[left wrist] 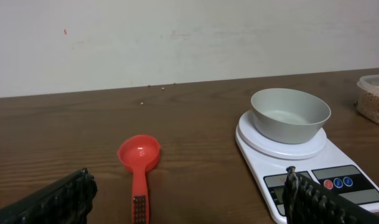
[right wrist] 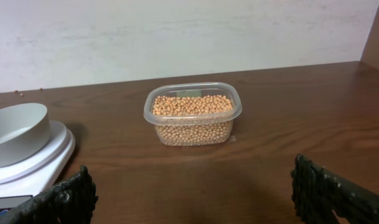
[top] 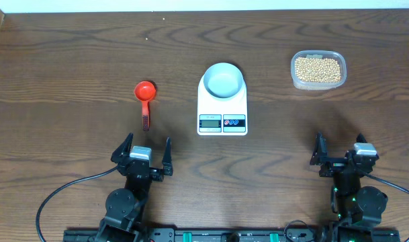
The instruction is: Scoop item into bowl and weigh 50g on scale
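Tan-yellow beans point(top: 317, 68) fill a clear plastic tub point(top: 317, 84) at the back right; they also show in the right wrist view point(right wrist: 192, 106). The white bowl point(top: 223, 80) stands empty on the white scale point(top: 221, 123) at mid-table, and both show in the left wrist view, the bowl point(left wrist: 290, 114) on the scale point(left wrist: 357, 185). A red scoop point(top: 145, 101) lies left of the scale, its handle toward me; it also shows in the left wrist view point(left wrist: 139, 163). My left gripper point(top: 146, 156) is open and empty, just short of the scoop handle. My right gripper point(top: 340, 154) is open and empty, well short of the tub.
The brown wooden table point(top: 70, 74) runs to a white wall point(left wrist: 177, 37) at the back. A wooden side panel point(right wrist: 377, 31) stands at the far right. The scale's edge point(right wrist: 27, 165) shows at the left of the right wrist view.
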`<action>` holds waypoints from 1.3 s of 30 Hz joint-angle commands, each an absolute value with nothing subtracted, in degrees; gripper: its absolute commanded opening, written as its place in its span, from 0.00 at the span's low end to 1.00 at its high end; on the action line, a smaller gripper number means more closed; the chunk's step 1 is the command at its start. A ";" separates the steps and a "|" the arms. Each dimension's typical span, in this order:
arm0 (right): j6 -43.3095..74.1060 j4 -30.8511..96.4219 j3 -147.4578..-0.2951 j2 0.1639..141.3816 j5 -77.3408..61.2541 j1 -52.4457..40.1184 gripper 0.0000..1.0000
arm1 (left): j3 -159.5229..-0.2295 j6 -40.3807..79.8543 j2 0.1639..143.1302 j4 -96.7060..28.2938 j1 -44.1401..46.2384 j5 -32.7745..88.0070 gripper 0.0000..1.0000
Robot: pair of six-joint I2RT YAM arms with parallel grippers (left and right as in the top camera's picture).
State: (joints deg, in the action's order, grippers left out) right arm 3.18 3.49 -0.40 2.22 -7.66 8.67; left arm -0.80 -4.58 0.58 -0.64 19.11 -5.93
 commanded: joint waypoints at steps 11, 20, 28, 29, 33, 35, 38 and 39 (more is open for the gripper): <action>2.48 3.73 -0.32 2.15 -7.22 8.91 0.99 | -0.23 -5.32 0.27 -3.62 18.79 -6.68 0.98; 2.48 3.73 -0.32 2.15 -7.22 8.91 0.99 | -1.30 -5.32 0.30 -3.46 18.76 -3.29 0.98; 2.48 3.73 -0.32 2.15 -7.22 8.91 0.99 | -4.93 -5.37 3.18 -4.05 18.76 -2.17 0.98; 2.48 3.73 -0.32 2.15 -7.22 8.91 0.99 | -5.72 -5.34 4.12 -4.12 18.76 -1.91 0.98; 2.48 3.73 -0.32 2.15 -7.22 8.91 0.99 | -9.28 -5.34 9.15 -4.32 18.76 -1.87 0.98; 2.48 3.73 -0.32 2.15 -7.22 8.91 0.99 | -11.46 -5.37 12.56 -4.49 18.76 -1.34 0.98; 2.48 3.73 -0.32 2.15 -7.22 8.91 0.99 | -15.40 -5.52 18.28 -5.67 18.76 0.62 0.98; 2.48 3.73 -0.32 2.15 -7.22 8.91 0.99 | -17.23 -5.56 20.71 -6.59 18.76 1.10 0.98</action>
